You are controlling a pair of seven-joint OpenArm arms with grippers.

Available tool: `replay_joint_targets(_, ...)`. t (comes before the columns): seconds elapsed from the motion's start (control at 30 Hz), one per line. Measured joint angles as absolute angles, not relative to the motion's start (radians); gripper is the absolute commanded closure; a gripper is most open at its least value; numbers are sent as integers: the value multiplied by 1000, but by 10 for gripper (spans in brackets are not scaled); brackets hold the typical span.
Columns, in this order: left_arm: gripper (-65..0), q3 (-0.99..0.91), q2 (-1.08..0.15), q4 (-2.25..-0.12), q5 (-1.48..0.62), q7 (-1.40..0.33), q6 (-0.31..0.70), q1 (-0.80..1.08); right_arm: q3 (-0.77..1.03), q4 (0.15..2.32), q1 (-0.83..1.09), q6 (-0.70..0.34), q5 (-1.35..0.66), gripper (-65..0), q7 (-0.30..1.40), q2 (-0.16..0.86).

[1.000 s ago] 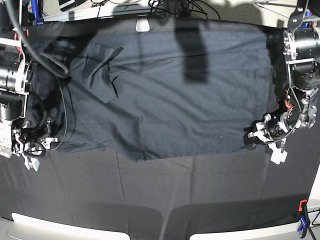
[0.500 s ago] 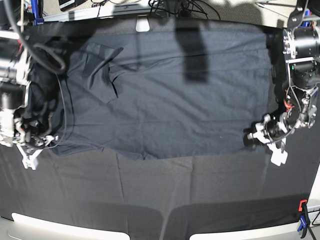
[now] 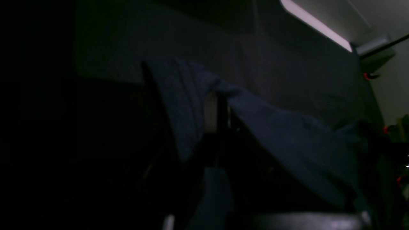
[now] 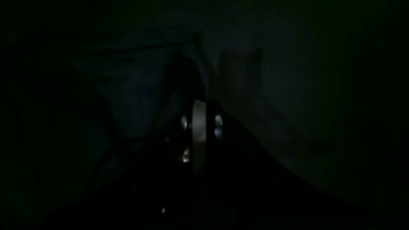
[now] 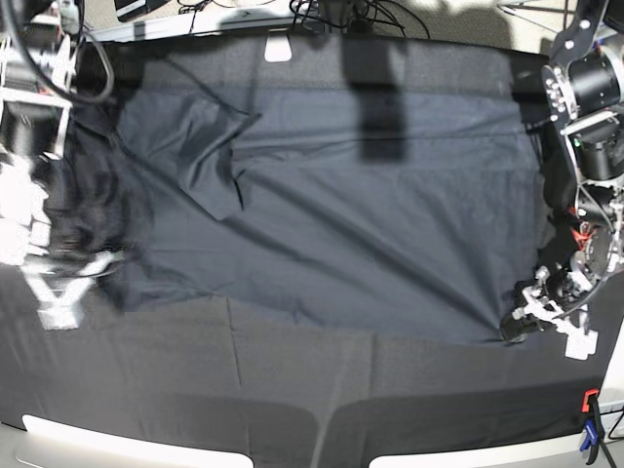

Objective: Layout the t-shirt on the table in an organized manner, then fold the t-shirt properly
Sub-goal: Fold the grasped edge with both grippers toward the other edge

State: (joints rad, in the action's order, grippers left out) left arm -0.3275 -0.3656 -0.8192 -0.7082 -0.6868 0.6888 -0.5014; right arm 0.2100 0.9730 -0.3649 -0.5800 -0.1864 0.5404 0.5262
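Observation:
The dark grey t-shirt (image 5: pixel 341 214) lies spread wide over the black table (image 5: pixel 292 390), with one sleeve folded over at the upper left. At the shirt's near right corner, my left gripper (image 5: pixel 515 329) is shut on the hem. The left wrist view shows the fabric (image 3: pixel 281 134) tented up to the closed fingers (image 3: pixel 211 111). My right gripper (image 5: pixel 78 278) is blurred at the shirt's left edge. The right wrist view is very dark. In it the fingers (image 4: pixel 199 127) stand pressed together with cloth (image 4: pixel 137 105) rising to them.
An orange-and-blue clamp (image 5: pixel 590 414) grips the table's near right edge. White corners (image 5: pixel 127 450) show along the front. Cables (image 5: pixel 331 12) and a white tag (image 5: pixel 279 49) sit at the far edge. Bare black cloth stretches in front of the shirt.
My right gripper went from open to shut at the shirt's left edge. The left gripper dragged the hem corner nearer and rightward. The shirt now lies nearer.

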Motion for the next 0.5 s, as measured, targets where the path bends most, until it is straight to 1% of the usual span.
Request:
replay_joint_targets(0.07,0,-327,-366,-820,-707,-689,689,-501,278,1001,-351,-580,-196,0,546,527)
replay_joint_targets(0.1,0,-327,-366,-820,-707,-690,689,-501,299,1008,-344,-583,-236,0,553,532)
replay_joint_targets(0.13,0,-327,-366,-820,-706,-690,689,-502,311,1016,-336,-588,-267,0,561,540)
replay_joint_targets(0.2,0,-327,-366,-820,-706,-689,689,-501,326,1023,-329,-619,-266,0,567,550)
replay_joint_targets(0.33,0,-327,-366,-820,-688,-693,689,-501,356,1053,-289,-627,-287,0,565,559)
replay_joint_targets(0.5,0,-327,-364,-820,-684,-711,689,-490,455,1200,-186,-643,-352,0,560,561)
